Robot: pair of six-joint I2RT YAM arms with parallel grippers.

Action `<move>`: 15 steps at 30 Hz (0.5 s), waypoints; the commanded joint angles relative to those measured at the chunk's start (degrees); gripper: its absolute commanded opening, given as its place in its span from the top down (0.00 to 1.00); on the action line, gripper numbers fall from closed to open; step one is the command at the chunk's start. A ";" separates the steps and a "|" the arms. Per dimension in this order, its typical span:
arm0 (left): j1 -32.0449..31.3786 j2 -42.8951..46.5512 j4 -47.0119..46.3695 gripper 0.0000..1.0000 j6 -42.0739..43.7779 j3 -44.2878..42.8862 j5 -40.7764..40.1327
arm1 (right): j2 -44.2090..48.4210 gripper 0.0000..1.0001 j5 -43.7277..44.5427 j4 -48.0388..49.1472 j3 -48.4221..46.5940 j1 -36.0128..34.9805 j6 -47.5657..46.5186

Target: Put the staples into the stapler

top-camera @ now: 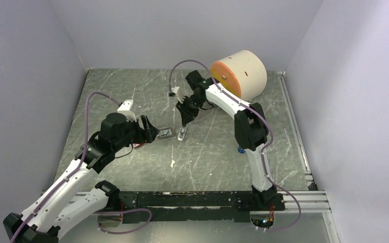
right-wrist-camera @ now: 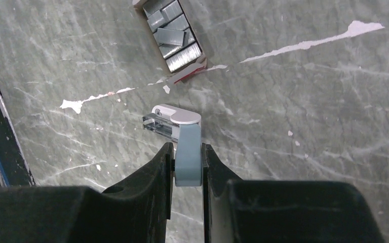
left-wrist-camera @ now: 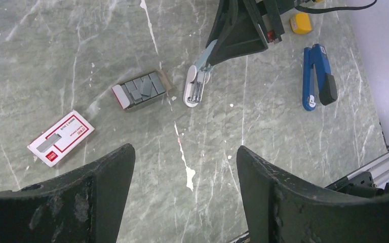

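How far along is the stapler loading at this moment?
Done: the staples lie exposed in their slid-out tray. In hand: the right gripper is shut on the pale-blue-and-white stapler; the left gripper hangs open and empty. Left: the stapler is still to be loaded, with no staples picked up.

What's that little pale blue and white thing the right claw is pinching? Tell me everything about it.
The pale-blue-and-white piece is a small, plastic-looking stapler: a grey-blue arm, a rounded white end, and a metal channel underneath. The right gripper is shut on its blue arm. It tilts down, white end seemingly resting on the marbled table, close to the staples but apart.
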State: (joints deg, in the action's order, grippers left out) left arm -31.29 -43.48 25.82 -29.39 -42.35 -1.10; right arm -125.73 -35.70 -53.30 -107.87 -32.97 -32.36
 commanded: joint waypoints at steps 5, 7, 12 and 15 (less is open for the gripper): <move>-0.26 -5.02 -5.66 0.23 -0.28 -0.08 0.58 | -4.93 0.77 -6.04 -6.98 -5.92 1.88 -4.95; -0.24 -5.98 -5.57 0.23 -0.39 -0.19 0.47 | -6.17 0.75 -6.87 -7.40 -7.02 2.47 -4.81; -0.26 -6.36 -5.67 0.22 -0.37 0.28 0.57 | -8.98 0.68 -7.23 -10.30 -10.93 3.01 -5.02; -0.26 -6.65 -4.94 0.22 0.26 -0.09 0.16 | -8.25 0.51 -6.72 -9.04 -9.85 3.03 -3.98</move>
State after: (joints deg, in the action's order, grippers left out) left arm -31.29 -50.26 22.46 -29.56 -42.26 -1.04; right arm -134.30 -41.30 -61.17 -116.90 -30.30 -36.32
